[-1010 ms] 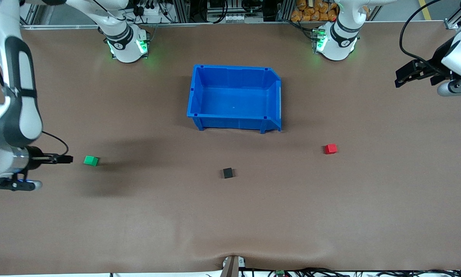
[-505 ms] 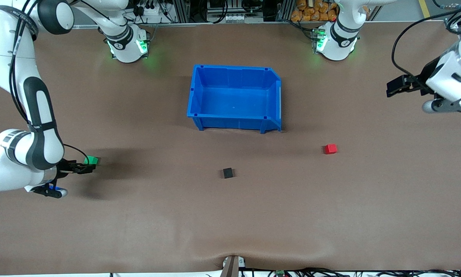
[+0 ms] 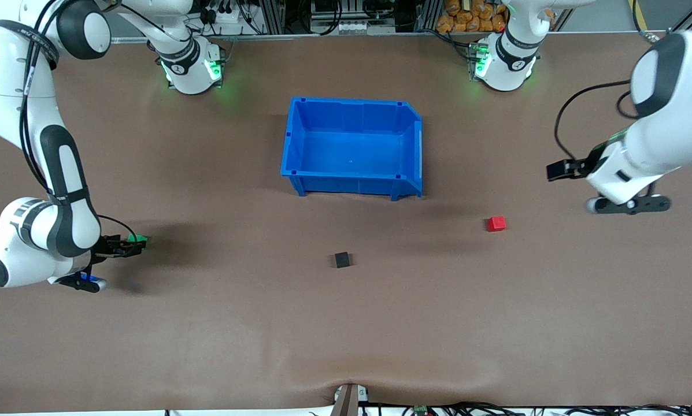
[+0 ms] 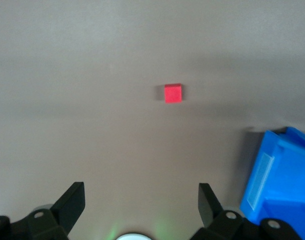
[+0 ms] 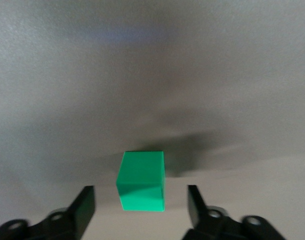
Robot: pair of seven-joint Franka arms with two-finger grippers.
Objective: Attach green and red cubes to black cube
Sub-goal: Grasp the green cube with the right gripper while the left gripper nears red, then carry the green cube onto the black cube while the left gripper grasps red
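On the brown table, the right gripper has moved in, fingers open astride the green cube, ungripped; the left gripper, wide open and empty, has descended toward the red cube; the black cube waits mid-frame.

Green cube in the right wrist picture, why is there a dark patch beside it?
Right wrist view: that is shadow on the table beside the green cube. Front view: a wider shadow spreads from the same cube under the right end effector.
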